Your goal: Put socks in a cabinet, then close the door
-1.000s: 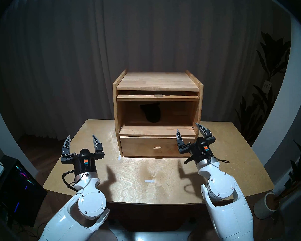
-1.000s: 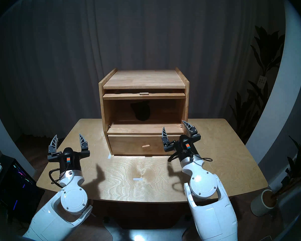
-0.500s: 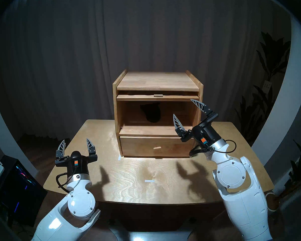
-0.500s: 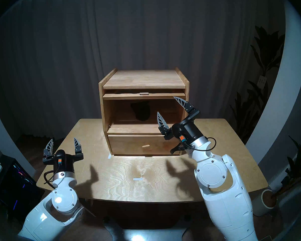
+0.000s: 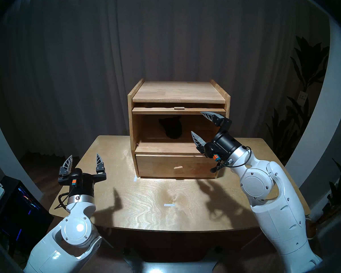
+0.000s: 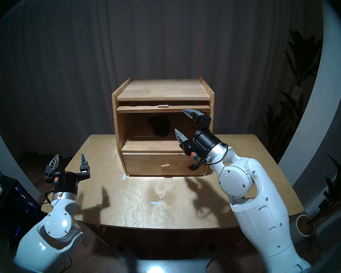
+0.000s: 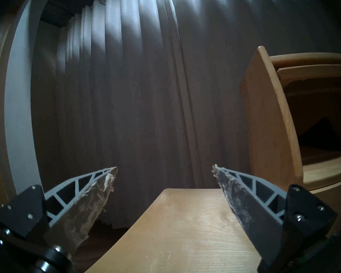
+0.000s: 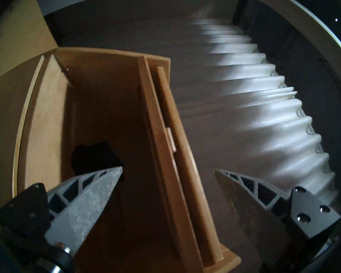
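Standing on the pale plywood table [image 5: 146, 203], the cabinet [image 5: 178, 91] is a box of light, finger-jointed wood with raised side rails along its flat top. The door [image 5: 178, 110] is slid back horizontally under the top panel, showing only its thin front edge and a small oblong wooden knob [image 5: 179, 108]. The upper compartment is open; the socks [image 5: 170, 126] lie inside it toward the back, a limp, matte black bundle left of centre. Below, the drawer [image 5: 175, 166] presents a plain solid front with a short peg knob.

The right gripper [image 5: 200, 124] is turned on its side in front of the compartment's right part, its two tapered, ribbed grey fingers spread wide, one above the other, holding nothing. In the right wrist view the upper finger [image 8: 250, 193] appears beyond the door edge and the lower one overlaps the socks.

The left gripper [image 5: 84, 161] hangs over the table's left edge, well apart from the cabinet, fingers spread and empty; their inner pads [image 7: 91, 203] look worn and scuffed.

A pleated grey curtain [image 5: 165, 40] hangs behind.
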`<control>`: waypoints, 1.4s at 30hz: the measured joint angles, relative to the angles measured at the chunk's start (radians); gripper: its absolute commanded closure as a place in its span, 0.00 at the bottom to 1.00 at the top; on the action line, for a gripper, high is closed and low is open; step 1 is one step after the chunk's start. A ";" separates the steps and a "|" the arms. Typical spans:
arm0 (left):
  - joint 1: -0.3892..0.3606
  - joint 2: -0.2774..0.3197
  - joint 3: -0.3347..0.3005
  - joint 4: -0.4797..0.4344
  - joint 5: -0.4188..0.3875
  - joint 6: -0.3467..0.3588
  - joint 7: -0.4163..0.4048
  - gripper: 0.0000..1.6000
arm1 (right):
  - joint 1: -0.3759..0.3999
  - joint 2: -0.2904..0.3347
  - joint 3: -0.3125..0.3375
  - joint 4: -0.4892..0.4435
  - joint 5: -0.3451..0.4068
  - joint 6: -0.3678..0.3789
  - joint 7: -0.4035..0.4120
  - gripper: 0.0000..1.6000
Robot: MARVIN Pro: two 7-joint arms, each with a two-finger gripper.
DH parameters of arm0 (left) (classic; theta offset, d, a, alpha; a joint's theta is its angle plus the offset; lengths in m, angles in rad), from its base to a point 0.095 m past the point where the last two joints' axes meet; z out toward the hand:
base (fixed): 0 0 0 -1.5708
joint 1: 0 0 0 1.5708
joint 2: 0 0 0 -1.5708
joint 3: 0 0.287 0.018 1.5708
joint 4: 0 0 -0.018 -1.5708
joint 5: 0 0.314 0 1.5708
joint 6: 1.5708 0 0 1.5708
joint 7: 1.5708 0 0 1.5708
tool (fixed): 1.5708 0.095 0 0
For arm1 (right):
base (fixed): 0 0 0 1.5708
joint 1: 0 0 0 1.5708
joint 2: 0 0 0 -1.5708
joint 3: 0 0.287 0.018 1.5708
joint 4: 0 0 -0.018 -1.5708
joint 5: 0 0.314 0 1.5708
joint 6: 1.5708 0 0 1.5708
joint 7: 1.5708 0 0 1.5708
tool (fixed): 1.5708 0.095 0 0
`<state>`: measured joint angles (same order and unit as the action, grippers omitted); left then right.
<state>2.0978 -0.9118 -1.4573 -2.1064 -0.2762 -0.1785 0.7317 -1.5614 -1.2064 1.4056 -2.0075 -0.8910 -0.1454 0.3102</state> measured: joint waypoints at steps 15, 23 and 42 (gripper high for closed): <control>0.089 0.070 -0.085 0.003 -0.158 -0.112 -0.158 0.00 | -0.057 -0.100 -0.023 -0.124 0.111 0.165 0.093 0.00; 0.122 0.109 -0.126 0.037 -0.220 -0.192 -0.267 0.00 | -0.104 -0.122 0.004 -0.226 0.099 0.265 0.084 0.00; 0.170 0.178 -0.194 0.110 -0.402 -0.357 -0.518 0.00 | -0.017 -0.171 -0.065 -0.178 -0.103 0.493 0.163 0.00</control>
<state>2.2682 -0.7336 -1.6515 -1.9968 -0.6785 -0.5352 0.2142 -1.5787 -1.3778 1.3408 -2.1858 -0.9941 0.3474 0.4734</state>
